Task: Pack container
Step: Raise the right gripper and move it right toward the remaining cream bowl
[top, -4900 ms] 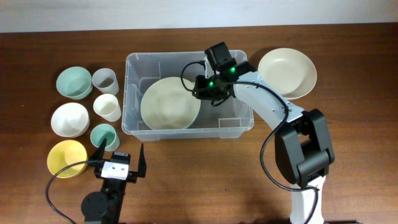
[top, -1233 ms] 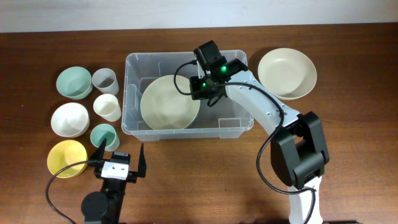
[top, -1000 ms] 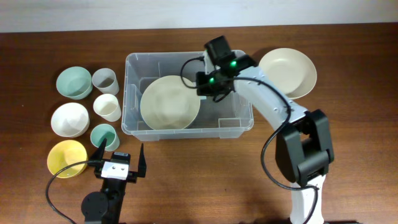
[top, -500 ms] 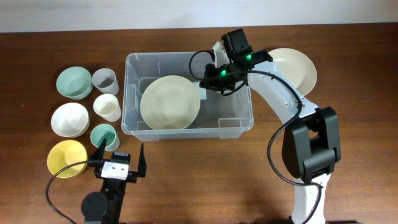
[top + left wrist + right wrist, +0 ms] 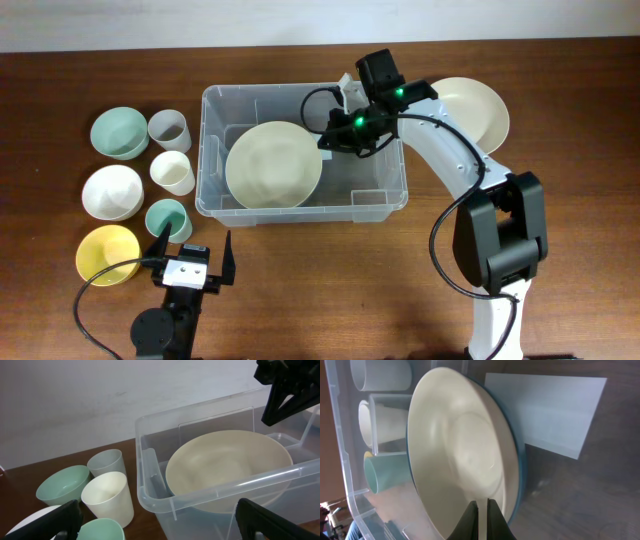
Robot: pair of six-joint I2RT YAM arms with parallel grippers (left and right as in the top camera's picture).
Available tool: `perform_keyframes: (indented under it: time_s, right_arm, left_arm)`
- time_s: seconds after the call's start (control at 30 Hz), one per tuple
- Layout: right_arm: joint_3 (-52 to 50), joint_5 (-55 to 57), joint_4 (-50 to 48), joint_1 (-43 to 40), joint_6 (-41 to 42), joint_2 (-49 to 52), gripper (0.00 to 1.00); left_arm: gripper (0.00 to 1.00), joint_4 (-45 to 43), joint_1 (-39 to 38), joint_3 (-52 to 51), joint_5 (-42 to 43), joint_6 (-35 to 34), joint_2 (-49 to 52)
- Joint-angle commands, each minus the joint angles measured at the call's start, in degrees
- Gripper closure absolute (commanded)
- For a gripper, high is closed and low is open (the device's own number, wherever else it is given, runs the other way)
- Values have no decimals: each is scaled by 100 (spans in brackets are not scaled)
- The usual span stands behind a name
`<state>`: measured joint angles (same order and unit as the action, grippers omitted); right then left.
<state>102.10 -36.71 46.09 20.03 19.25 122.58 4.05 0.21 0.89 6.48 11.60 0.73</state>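
Upward is where the right gripper (image 5: 335, 135) has gone since a second ago, still near the plate's (image 5: 273, 165) edge. On the left, the bowls (image 5: 111, 192) and cups (image 5: 172, 172) stand in a tidy cluster, likely lined up to be packed next. Just below them the left gripper (image 5: 196, 240) waits with its fingers spread wide, holding nothing. The clear container sits mid-table with the plate lying flat inside it. The right gripper's fingers are pressed together on nothing, so the plate appears released. A second plate (image 5: 480, 120) lies just right of the container, within that arm's reach. The table (image 5: 300, 300) is dark brown wood, with a pale wall (image 5: 75, 390) behind.
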Motion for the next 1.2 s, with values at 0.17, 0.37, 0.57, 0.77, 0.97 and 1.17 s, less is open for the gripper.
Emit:
perform_keyframes:
  time_s: [0.17, 0.37, 0.57, 0.77, 0.97, 1.17]
  right_arm:
    - [-22, 214, 2, 214, -81, 59, 96]
    - [-33, 302, 15, 214, -92, 70, 96]
    - [-33, 439, 20, 219, -103, 98, 96]
    - [-33, 420, 17, 219, -103, 271, 96]
    - [-33, 439, -28, 219, -103, 348, 96]
    - [-33, 595, -22, 205, -105, 348, 96]
  left_arm:
    - [0, 4, 35, -33, 20, 92, -39]
    - [0, 4, 33, -33, 20, 92, -39]
    - [0, 2, 33, -33, 20, 92, -39]
    - [0, 4, 35, -33, 20, 92, -39]
    - [0, 4, 33, -33, 20, 92, -39]
    - [0, 4, 33, -33, 17, 92, -39]
